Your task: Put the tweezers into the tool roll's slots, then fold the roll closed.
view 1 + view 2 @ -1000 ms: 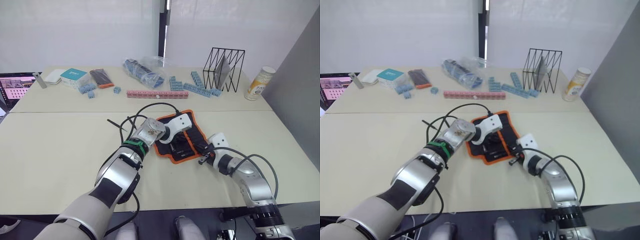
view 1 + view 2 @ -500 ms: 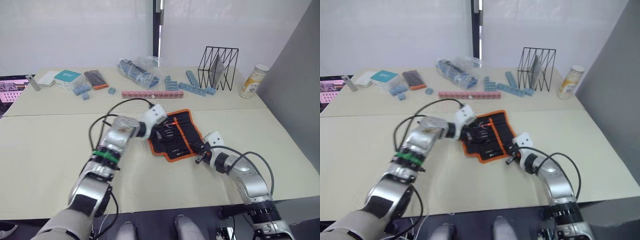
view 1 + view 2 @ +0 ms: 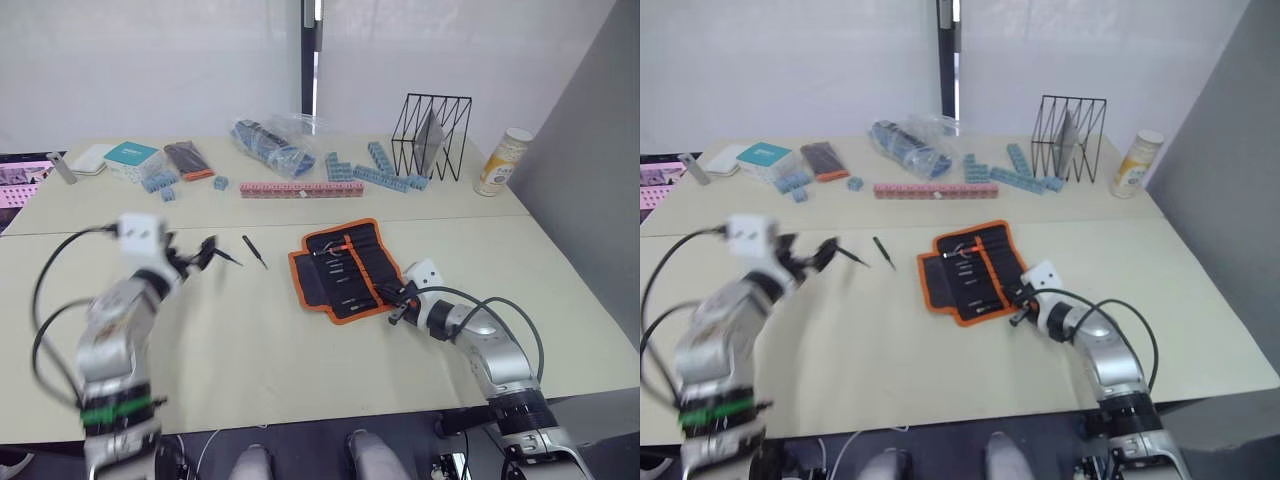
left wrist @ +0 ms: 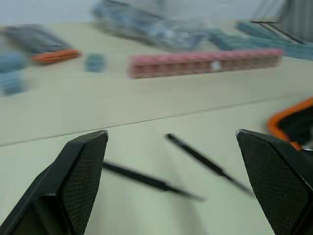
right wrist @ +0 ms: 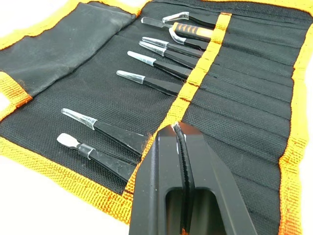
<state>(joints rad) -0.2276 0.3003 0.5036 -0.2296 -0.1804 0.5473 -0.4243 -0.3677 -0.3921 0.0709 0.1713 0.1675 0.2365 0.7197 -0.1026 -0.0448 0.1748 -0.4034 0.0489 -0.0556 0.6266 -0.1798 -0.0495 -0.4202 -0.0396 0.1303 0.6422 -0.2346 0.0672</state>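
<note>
Left eye view first: the roll [image 3: 345, 270] lies open and flat on the worktop [image 3: 250, 330], near its middle, with several tools already seated in its slots [image 3: 350, 280]. Two loose tweezers [image 3: 255, 251] lie on bare worktop well to the roll's left, one just beside your left hand [image 3: 200, 255], the other between that hand and the roll. Your right hand [image 3: 397, 308] rests at the roll's near right edge.

Right eye view shows the same layout, with the nearer loose tweezers [image 3: 852, 256] running out from the left hand's fingertips; I cannot tell whether they touch.

Left wrist view: your left hand [image 4: 171, 181] is spread wide and holds nothing. Both loose tweezers [image 4: 205, 164] lie ahead between the fingers, roughly parallel and slanted across the approach. Judging by that, you should turn the wrist so the fingers close across one tweezers' width, not along it, and come low, since they are thin and flat on the surface. Take one at a time.

Right wrist view: your right hand [image 5: 178, 142] is closed, its fingers pressed together with the tips on the roll's orange strip [image 5: 195, 81]; whether fabric is pinched there I cannot tell. Nine tools sit in slots, tips toward the plain flap. Keeping that hand down should steady the roll while you slide the next tweezers in.
</note>
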